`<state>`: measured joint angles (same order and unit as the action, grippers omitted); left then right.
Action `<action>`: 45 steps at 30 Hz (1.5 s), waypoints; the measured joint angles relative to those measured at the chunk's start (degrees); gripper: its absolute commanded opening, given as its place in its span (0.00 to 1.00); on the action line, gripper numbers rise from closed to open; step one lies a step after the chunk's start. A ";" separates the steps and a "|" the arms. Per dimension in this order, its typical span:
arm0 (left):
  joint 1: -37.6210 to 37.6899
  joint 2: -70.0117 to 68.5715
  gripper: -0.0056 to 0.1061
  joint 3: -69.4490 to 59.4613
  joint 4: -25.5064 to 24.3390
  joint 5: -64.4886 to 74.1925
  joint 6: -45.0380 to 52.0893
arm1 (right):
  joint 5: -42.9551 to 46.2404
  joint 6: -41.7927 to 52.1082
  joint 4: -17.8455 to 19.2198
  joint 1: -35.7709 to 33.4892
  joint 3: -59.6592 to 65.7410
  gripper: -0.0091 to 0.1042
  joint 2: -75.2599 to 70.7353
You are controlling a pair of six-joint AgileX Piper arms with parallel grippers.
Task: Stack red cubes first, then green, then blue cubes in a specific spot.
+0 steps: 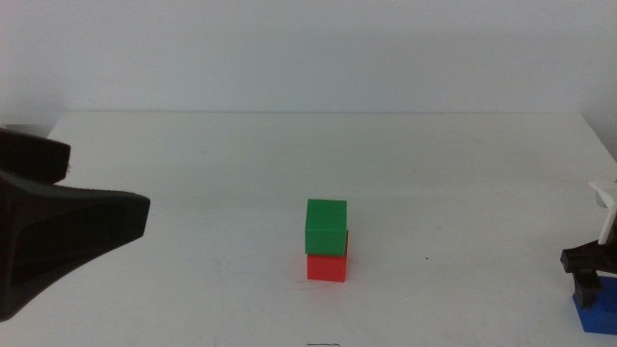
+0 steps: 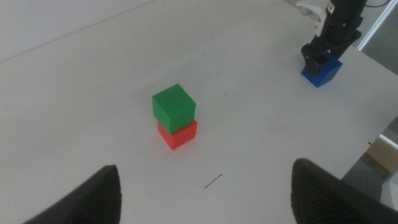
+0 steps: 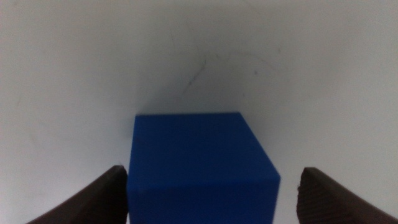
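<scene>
Topping red cube [image 1: 327,267]: matte green cube [image 1: 326,226]

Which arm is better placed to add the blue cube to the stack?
The right. Its gripper is already down around the blue cube, one open finger on each side. The left gripper hangs open above the table, off to the side of the green cube on the red cube, holding nothing.

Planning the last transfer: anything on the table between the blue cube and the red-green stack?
Nothing visible. The blue cube sits at the table's right edge under the right gripper, its fingers open either side. Bare white table runs to the green cube atop the red cube. The left gripper waits left, open.
</scene>
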<state>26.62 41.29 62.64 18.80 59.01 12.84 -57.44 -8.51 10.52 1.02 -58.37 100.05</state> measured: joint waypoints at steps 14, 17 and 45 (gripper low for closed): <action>0.00 0.00 0.89 0.00 0.00 0.00 0.00 | -11.56 -13.59 1.30 -13.36 -14.50 0.07 -8.51; 0.00 0.00 0.89 0.00 0.00 0.00 0.00 | -12.10 -18.74 -1.16 -21.10 -23.01 0.07 -7.92; 0.00 0.00 0.89 0.00 0.00 0.00 0.00 | -13.39 -32.56 -2.10 -44.44 -49.90 0.07 13.88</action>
<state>26.62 41.29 62.64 18.80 59.01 12.84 -70.83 -41.07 8.42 -43.42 -108.27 113.93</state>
